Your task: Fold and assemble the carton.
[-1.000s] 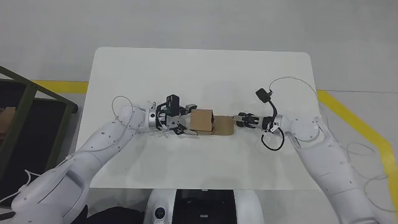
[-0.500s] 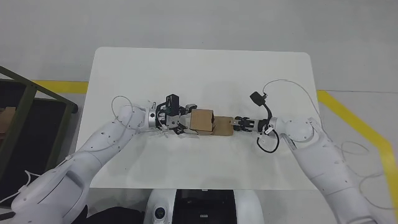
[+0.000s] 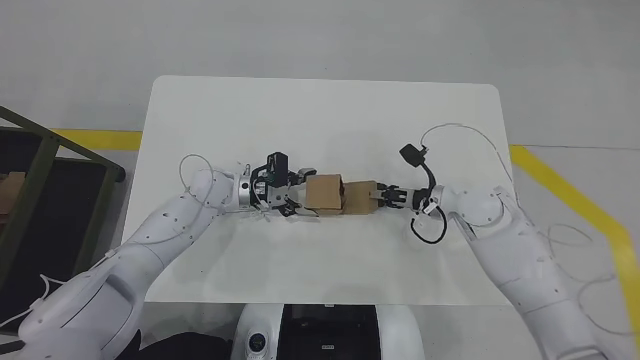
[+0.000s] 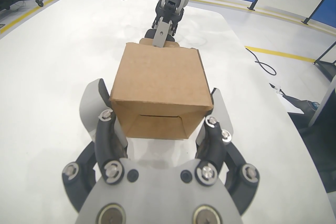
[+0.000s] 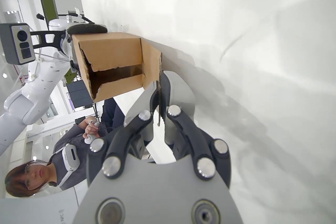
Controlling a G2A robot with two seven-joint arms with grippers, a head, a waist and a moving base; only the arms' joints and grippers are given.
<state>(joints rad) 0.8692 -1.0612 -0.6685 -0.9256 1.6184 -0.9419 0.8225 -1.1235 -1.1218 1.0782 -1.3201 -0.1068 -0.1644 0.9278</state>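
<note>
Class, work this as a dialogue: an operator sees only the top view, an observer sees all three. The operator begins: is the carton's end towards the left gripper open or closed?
Observer: Closed; the left wrist view looks straight at the carton's end panel, with a thin slot in it.
Operator: How is it held on that side?
Observer: The left gripper has one finger against each side wall at that closed end.
Operator: And on the other side?
Observer: The right gripper pinches the edge of a flap at the carton's other end.
</note>
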